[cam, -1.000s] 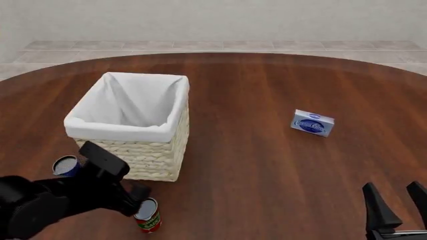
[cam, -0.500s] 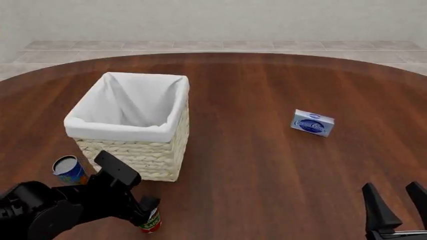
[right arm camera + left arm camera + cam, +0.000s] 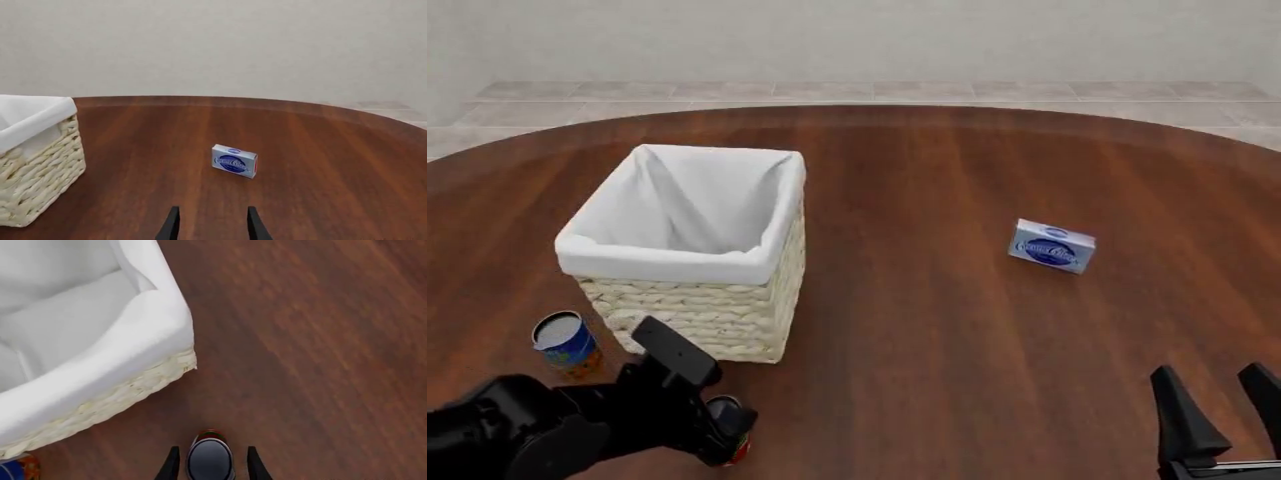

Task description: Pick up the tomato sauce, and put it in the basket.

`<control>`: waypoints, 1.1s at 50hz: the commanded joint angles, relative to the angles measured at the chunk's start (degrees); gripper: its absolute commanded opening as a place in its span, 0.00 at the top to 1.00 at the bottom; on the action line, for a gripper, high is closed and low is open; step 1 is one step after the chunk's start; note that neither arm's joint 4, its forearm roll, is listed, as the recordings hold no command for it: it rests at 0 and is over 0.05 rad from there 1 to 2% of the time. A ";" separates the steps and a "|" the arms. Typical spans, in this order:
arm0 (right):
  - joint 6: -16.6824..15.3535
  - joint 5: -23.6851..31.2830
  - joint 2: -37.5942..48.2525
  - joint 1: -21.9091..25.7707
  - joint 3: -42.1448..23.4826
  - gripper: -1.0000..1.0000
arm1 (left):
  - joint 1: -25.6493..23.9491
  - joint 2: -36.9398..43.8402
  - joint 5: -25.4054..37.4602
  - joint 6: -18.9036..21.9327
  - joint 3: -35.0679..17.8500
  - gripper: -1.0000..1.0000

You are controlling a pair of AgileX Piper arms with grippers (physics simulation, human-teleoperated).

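Round dark wooden table, pale tiled floor, plain off-white wall

We counted two cans on the table: one tomato sauce tin with a red label and one blue-and-orange can. There was one basket, and one small white-and-blue box. We also counted two grippers, the left gripper and the right gripper.

Woven straw basket, cloth-lined, on polished wood table.
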 commanded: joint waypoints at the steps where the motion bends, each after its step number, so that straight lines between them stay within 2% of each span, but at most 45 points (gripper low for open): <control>1: 0.02 0.03 -0.03 0.04 -0.01 0.00 | -0.73 1.56 -1.89 -0.81 0.78 0.00; 16: 0.00 0.07 -0.09 0.10 0.01 0.00 | 0.63 2.57 -3.65 -0.29 2.47 0.00; 55: 0.04 -0.11 0.05 0.25 0.00 0.00 | -0.70 6.33 -9.09 -2.76 5.22 0.00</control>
